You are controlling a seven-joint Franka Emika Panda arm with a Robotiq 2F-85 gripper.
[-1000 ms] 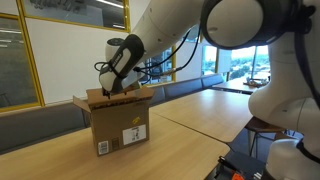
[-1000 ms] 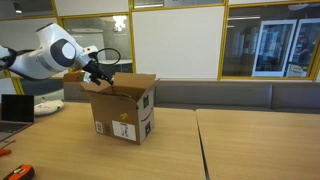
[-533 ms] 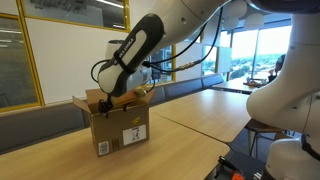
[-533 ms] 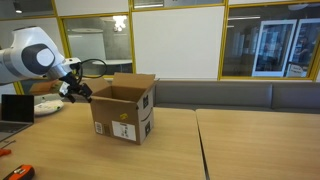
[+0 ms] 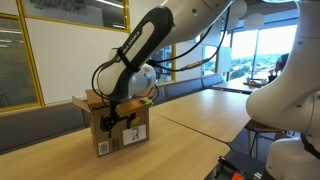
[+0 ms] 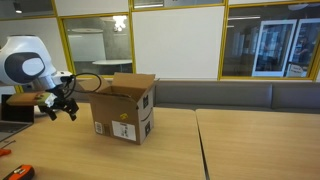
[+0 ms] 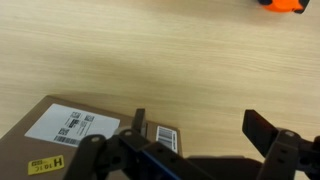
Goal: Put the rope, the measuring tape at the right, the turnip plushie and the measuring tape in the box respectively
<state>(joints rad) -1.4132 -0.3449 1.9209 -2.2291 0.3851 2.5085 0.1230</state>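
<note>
Tool (image 7: 200, 128) wide open, empty, beside brown corrugated cardboard box (image 7: 60, 140); small orange object (image 7: 280, 4) lies well apart across wooden desk (image 7: 150, 50).

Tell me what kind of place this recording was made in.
Most likely an office or campus meeting area: yellow-framed glass partitions, long wooden tables and a padded bench running along the wall.

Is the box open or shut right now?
Open: the box has its flaps splayed outward in both exterior views.
</note>
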